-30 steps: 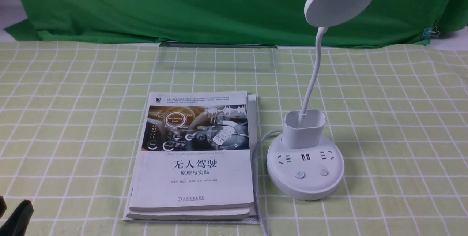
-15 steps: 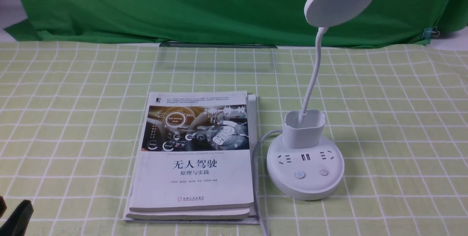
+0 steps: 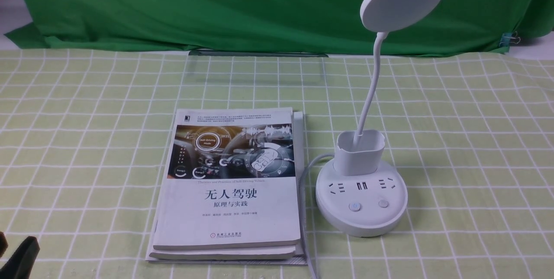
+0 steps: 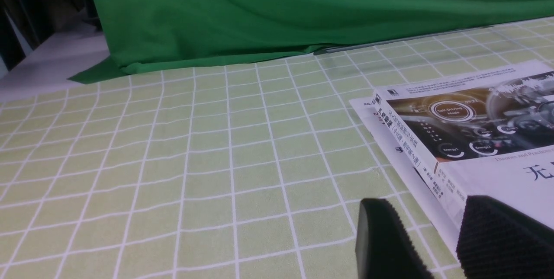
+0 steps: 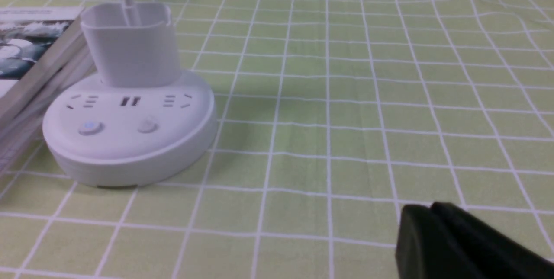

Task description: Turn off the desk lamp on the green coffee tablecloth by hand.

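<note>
Right gripper (image 5: pixel 437 235) looks nearly pressed together, parked near the tablecloth's (image 3: pixel 476 140) front edge, so it might hit the wrong button on the desk lamp (image 3: pixel 361 203) or shove it into the book (image 3: pixel 229 184).

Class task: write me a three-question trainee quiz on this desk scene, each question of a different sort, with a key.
1. True or false: the lamp stands on the books.
2. How many buttons does the lamp's base have? A one, B two, C three.
3. Fill in: in the front view, the books lie on the lamp's ___ side.
Key: 1 false, it stands on the cloth; 2 B; 3 left.
</note>
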